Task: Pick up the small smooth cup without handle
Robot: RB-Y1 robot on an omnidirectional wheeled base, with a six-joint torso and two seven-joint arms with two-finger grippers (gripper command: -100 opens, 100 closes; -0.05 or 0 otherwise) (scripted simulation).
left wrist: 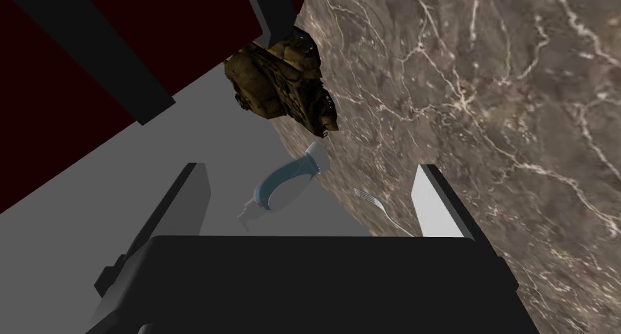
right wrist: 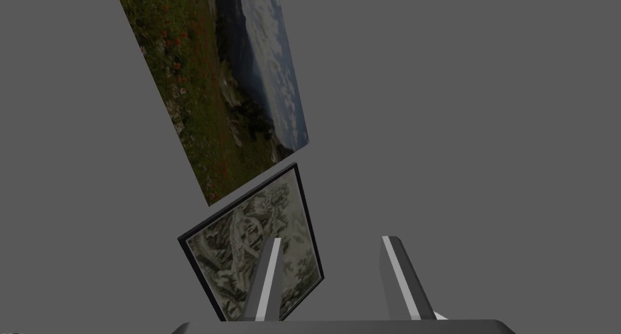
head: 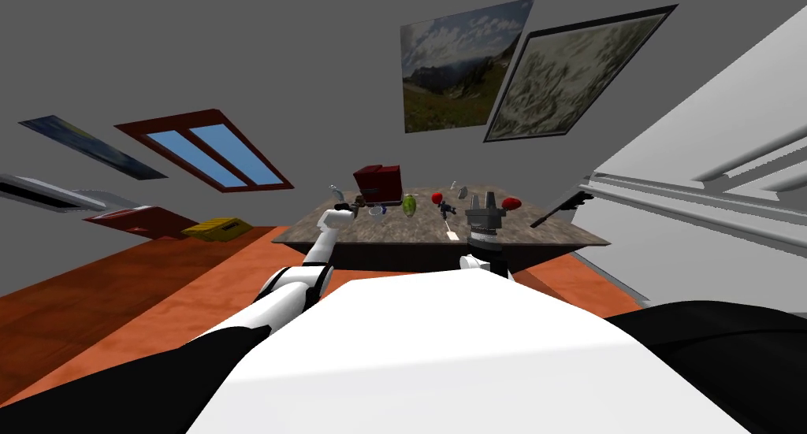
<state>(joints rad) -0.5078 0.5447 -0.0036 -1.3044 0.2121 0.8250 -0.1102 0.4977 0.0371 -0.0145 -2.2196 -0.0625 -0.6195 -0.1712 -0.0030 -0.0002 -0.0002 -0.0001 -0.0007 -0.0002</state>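
Note:
A small pale object (left wrist: pixel 285 188) with a teal band lies tilted at the rim of the brown marble table (left wrist: pixel 485 106). My left gripper (left wrist: pixel 309 197) is open, and the pale object sits just beyond the gap between its fingers (left wrist: pixel 436 203), untouched. In the head view the left gripper (head: pixel 352 209) reaches over the table's far left part, beside a dark red box (head: pixel 378 183). My right gripper (head: pixel 484 201) points upward above the table's near edge. It is open, with nothing between its fingertips (right wrist: pixel 330 276).
A brown lumpy object (left wrist: pixel 282 85) sits close past the pale object, and a fork (left wrist: pixel 379 209) lies by my right finger. On the table (head: pixel 410 228) are a green item (head: pixel 409 205), two red items (head: pixel 436 198) (head: pixel 511 203) and a black object (head: pixel 561 207).

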